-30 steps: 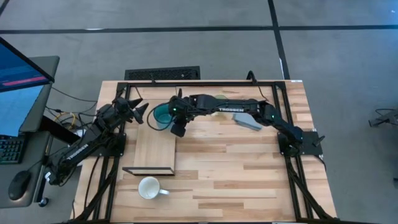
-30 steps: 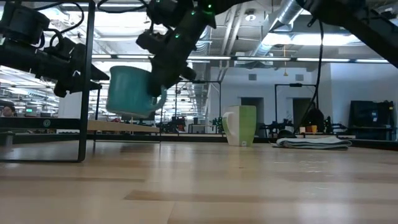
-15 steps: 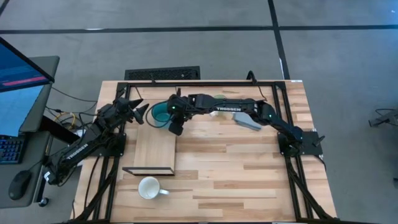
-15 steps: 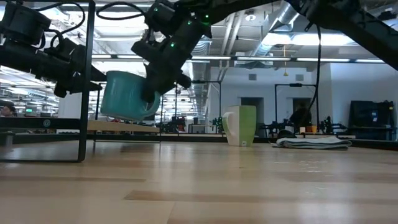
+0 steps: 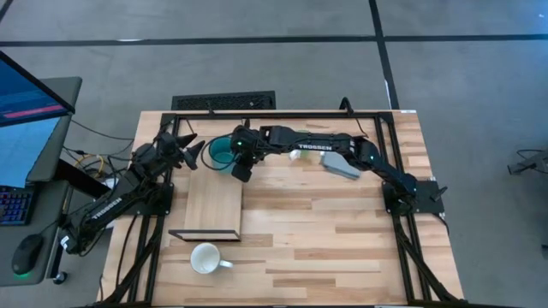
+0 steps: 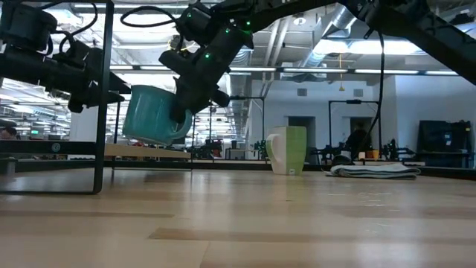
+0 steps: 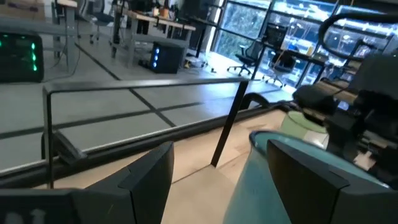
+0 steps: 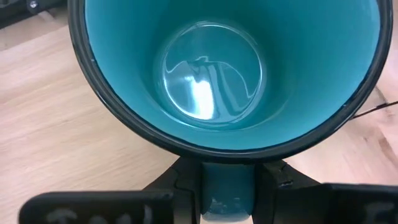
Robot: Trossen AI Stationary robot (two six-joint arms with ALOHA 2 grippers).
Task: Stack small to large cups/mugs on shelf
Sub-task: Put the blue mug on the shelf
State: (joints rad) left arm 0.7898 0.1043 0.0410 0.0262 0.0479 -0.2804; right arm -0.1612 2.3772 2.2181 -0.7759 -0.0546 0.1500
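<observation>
The large teal mug [image 5: 220, 153] [image 6: 152, 115] hangs in the air above the far end of the light-wood shelf [image 5: 214, 204] [image 6: 145, 152], held by my right gripper [image 5: 242, 164] [image 6: 195, 71]. My left gripper [image 5: 191, 148] [image 7: 217, 165] is open and hovers just left of the teal mug without touching it. The light green mug [image 6: 288, 149] stands upright on the table beyond it, mostly hidden under the right arm in the high view. The white mug [image 5: 205, 257] stands on the table near the shelf's black-framed near end. My right gripper pinches the teal mug's handle [image 8: 227, 190] between its two fingers [image 8: 180, 186], one on each side. The fingers slant down from above and from the table's right. The mug is lifted clear and tilted, its mouth facing up toward the wrist camera.
A flat grey pad [image 5: 342, 166] [image 6: 375, 170] lies on the table's far right part. A black metal frame [image 5: 274, 115] runs along the table's edges, with an upright post [image 6: 104, 97] by the shelf. Bare tabletop [image 5: 334, 231] lies right of the shelf.
My right gripper has carried the teal mug a little toward the table's far edge and slightly left, nearer my left gripper. The mug has tipped from nearly upright to tilted. It stays lifted in the same hold.
</observation>
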